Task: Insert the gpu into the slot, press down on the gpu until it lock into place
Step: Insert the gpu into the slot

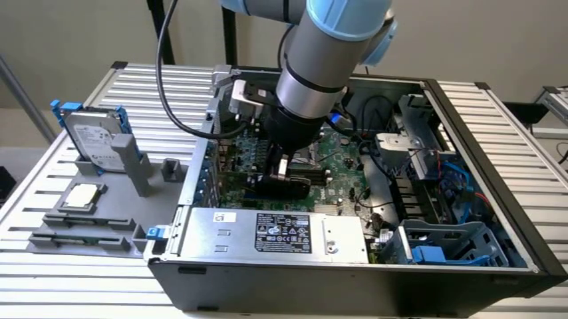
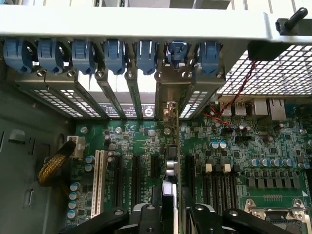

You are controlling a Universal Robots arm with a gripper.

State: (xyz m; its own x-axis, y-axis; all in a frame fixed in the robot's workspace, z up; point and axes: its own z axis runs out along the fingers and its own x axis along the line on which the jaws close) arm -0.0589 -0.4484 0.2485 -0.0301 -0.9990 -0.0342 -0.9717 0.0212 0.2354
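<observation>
My gripper (image 1: 282, 171) reaches down into the open computer case and is part open around the gpu (image 1: 286, 186), a flat black card held low over the green circuit board (image 1: 342, 176). In the wrist view the gpu (image 2: 170, 168) stands edge-on between my two fingers (image 2: 146, 217), with my gripper (image 2: 170, 214) centred over it. The card's metal bracket end (image 2: 167, 105) lines up with the row of rear slot covers. The blue slot is hidden beneath the card, and I cannot tell whether the card is fully seated.
A silver labelled power-supply box (image 1: 275, 232) lies along the near case wall. Black connector strips (image 2: 135, 178) and a white one (image 2: 99, 183) run parallel beside the card. Blue retainer clips (image 2: 113, 53) line the rear panel. A hard drive (image 1: 93, 143) stands outside the case.
</observation>
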